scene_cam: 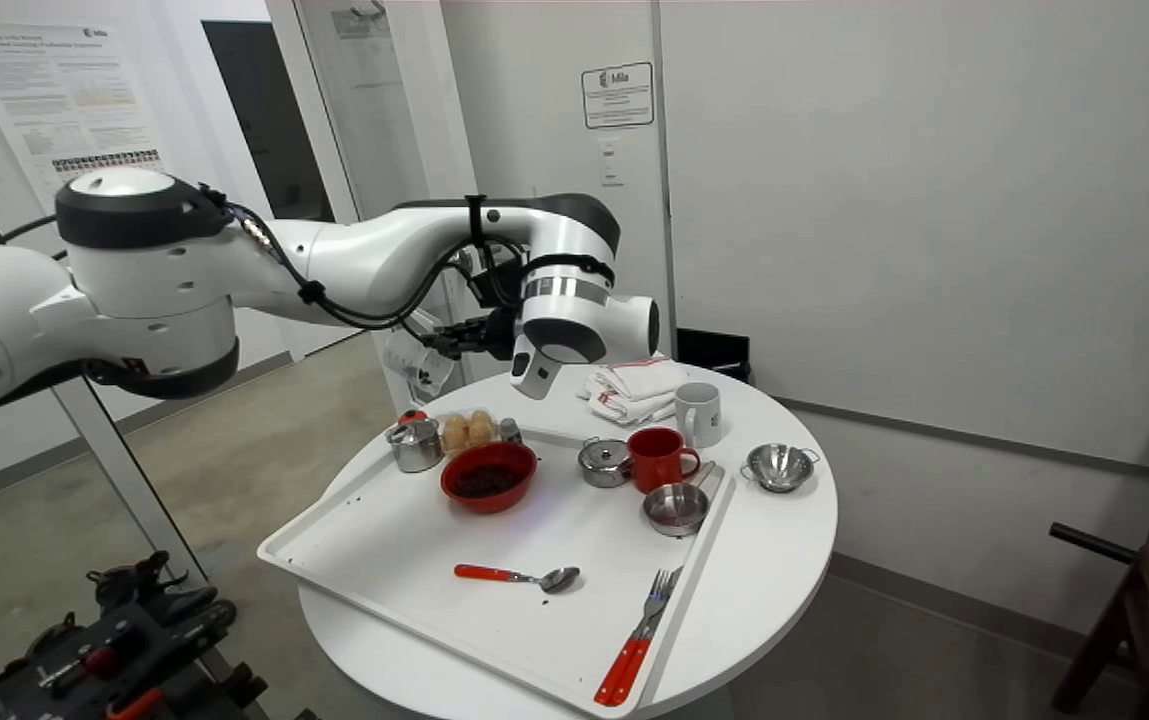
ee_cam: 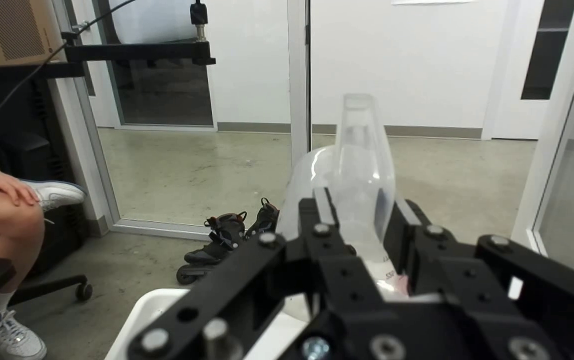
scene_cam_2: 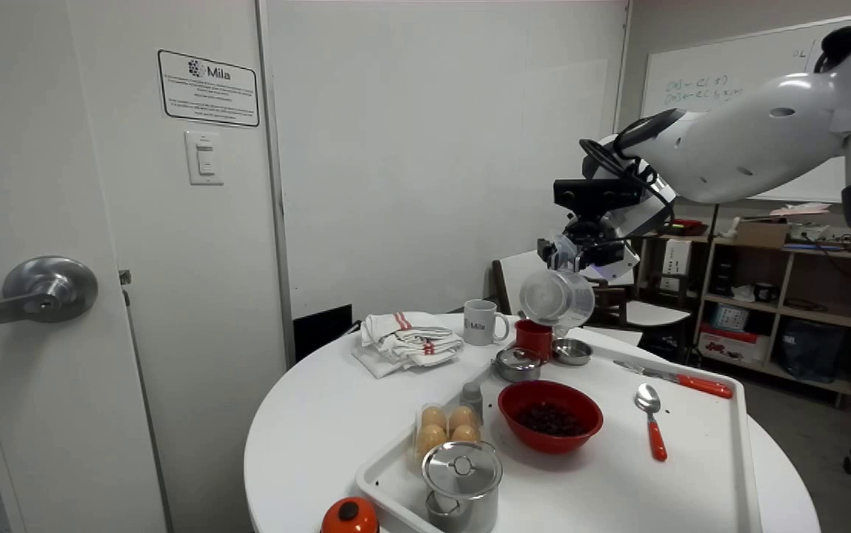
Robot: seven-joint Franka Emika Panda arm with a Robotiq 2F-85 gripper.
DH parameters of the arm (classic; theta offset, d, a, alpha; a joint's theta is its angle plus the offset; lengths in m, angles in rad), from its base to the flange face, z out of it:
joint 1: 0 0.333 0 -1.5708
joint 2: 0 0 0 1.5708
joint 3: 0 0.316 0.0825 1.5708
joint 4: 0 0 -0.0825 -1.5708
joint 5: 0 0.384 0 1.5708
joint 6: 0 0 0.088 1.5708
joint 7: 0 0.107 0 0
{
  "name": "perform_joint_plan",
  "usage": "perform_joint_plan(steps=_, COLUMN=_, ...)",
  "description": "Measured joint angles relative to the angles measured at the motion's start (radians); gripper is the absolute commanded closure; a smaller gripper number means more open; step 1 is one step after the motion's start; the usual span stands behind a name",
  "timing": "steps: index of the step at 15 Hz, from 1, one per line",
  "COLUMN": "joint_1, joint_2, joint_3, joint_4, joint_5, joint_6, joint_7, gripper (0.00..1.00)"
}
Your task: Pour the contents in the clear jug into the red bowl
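Clear jug (scene_cam_2: 557, 297) is pinched by the end effector (ee_cam: 364, 212), long axis tipped over. White counter (scene_cam_2: 306, 444) is backed by pale wall (scene_cam: 534, 110).

In an exterior view, the clear jug (scene_cam_2: 579, 297) is hanging tilted in the air, right of centre. Below it in the frame, the glossy red bowl (scene_cam_2: 552, 444) is standing upright, with dark bits (scene_cam_2: 549, 420) lying in its bottom. In the wrist view, the jug's handle (ee_cam: 360, 160) is pointing upward right of centre.
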Motion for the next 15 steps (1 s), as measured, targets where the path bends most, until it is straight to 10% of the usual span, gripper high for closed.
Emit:
perform_joint_plan(steps=10, joint_1=0.002, joint_2=0.000, joint_3=0.002, joint_4=0.000, joint_5=-0.002, joint_6=0.004, joint_7=0.000, gripper=0.72)
perform_joint_plan(steps=11, joint_1=0.002, joint_2=0.000, joint_3=0.002, joint_4=0.000, joint_5=-0.002, joint_6=0.004, joint_7=0.000, gripper=0.93)
perform_joint_plan(steps=15, joint_1=0.004, joint_2=0.006, joint_3=0.006, joint_4=0.000, joint_5=-0.032, joint_6=0.028, joint_7=-0.009, gripper=0.93)
